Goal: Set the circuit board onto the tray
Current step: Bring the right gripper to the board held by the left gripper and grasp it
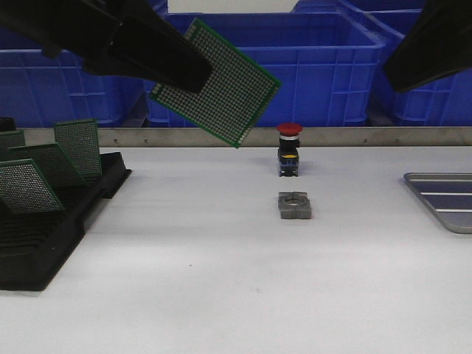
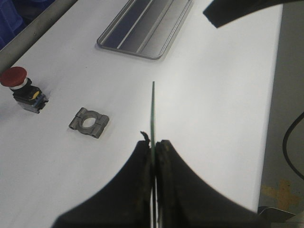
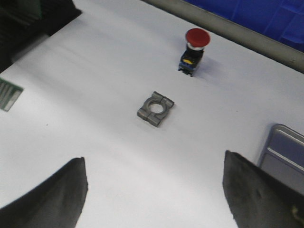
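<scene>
A green perforated circuit board (image 1: pixel 221 85) hangs tilted in the air above the table's back left, and my left gripper (image 1: pixel 199 74) is shut on the middle of its left edge. In the left wrist view the circuit board (image 2: pixel 153 111) shows edge-on as a thin green line pinched between the black fingers (image 2: pixel 142 161). The silvery-grey tray (image 1: pixel 446 199) lies flat at the table's right edge, partly cut off; it also appears as the tray (image 2: pixel 145 26) and the tray (image 3: pixel 284 154) in the wrist views. My right gripper (image 3: pixel 154 161) hovers open over bare table, holding nothing.
A black slotted rack (image 1: pixel 44 228) at the left holds four more green boards (image 1: pixel 77 147). A red-capped push button (image 1: pixel 289 147) and a grey metal clamp block (image 1: pixel 295 206) sit mid-table. Blue bins (image 1: pixel 317 66) line the back behind a metal rail.
</scene>
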You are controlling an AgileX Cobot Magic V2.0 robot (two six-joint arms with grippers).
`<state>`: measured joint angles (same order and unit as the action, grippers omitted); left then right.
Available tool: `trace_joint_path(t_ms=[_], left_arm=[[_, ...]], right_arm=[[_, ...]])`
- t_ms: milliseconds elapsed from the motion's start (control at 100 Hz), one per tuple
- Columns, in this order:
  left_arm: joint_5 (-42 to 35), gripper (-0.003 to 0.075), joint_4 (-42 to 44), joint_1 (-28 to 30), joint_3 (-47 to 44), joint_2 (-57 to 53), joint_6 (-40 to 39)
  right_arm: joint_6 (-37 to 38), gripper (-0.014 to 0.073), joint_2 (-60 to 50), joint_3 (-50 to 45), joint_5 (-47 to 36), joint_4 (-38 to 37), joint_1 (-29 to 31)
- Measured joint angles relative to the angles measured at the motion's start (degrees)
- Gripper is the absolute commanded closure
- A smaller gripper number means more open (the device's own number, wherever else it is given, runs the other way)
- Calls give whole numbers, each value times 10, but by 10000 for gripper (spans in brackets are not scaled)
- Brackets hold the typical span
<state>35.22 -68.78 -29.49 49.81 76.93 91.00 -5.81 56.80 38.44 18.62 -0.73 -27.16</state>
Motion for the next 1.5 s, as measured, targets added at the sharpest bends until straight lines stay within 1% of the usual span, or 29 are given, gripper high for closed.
trace_joint_path(t_ms=[170,300,450,520,690,890,1090,1310,1350,1420,1490,1500], left_arm=[[0,741,0,0,0,0,0],[0,741,0,0,0,0,0],[0,741,0,0,0,0,0],[0,741,0,0,0,0,0],[0,741,0,0,0,0,0],[0,741,0,0,0,0,0],[0,741,0,0,0,0,0],[0,741,0,0,0,0,0],[0,741,0,0,0,0,0],[0,741,0,0,0,0,0],[0,741,0,0,0,0,0],[0,741,0,0,0,0,0]], right_arm=[[-45,-8,21,0,-2,0,-43],[-71,-8,32,0,-19,0,-74],[-131,-8,55,3,-43,0,-93],[-147,-8,72,11,-44,0,-95],[-154,-5,117,49,-44,0,-95],[-165,44,150,91,-17,0,-118],[-172,43,168,111,-8,0,-144],[-173,46,195,130,-7,0,-146],[-174,60,196,131,-7,0,-147],[-177,127,197,132,-7,0,-150],[-179,240,197,132,-7,0,-154],[-180,267,197,132,-7,0,-154]])
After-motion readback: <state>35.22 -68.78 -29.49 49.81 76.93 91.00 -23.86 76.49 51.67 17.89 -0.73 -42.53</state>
